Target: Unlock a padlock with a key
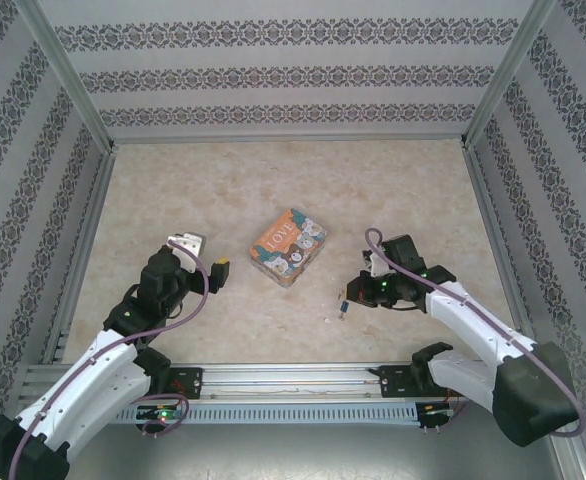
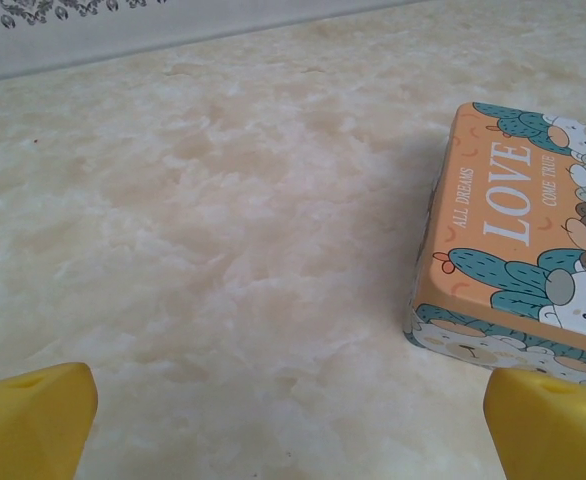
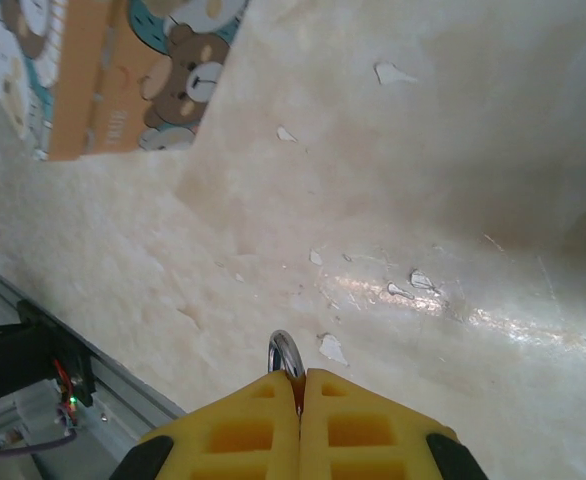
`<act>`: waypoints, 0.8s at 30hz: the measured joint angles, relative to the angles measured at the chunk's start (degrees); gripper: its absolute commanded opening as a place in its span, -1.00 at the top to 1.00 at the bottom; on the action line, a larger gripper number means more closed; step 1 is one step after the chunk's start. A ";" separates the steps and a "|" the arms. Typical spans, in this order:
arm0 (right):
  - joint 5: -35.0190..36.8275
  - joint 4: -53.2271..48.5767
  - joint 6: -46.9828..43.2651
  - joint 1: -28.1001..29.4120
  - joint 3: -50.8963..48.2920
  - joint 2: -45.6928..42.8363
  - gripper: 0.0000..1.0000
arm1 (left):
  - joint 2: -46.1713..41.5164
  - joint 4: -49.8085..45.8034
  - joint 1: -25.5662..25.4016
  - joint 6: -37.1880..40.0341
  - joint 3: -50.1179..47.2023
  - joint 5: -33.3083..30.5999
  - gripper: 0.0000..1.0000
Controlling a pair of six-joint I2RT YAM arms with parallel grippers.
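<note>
My right fingers (image 3: 273,410) are pinching what looks like the padlock (image 3: 285,350). My left fingers (image 2: 33,410) are hovering spread, needing the key (image 1: 341,306) next.

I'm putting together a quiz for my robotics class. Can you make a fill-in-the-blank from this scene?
1. The left claw stands ___.
2. A silvery metal loop pokes out of the ___ claw, which is closed.
3. The largest word on the box lid reads ___.
4. Seen from above, the box lies ___ the two claws.
Missing words: open; right; LOVE; between.
</note>
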 measured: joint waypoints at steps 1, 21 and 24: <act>0.02 0.76 0.02 0.35 -0.24 0.96 1.00 | -0.07 0.04 0.00 0.00 -0.02 0.00 -0.99; 0.44 11.96 0.02 1.81 -0.55 14.14 0.95 | -0.26 1.25 0.00 0.02 -0.70 -0.02 -0.99; 0.79 12.35 0.04 1.81 -0.55 14.43 0.88 | -0.26 1.25 0.00 0.00 -0.72 -0.02 -0.99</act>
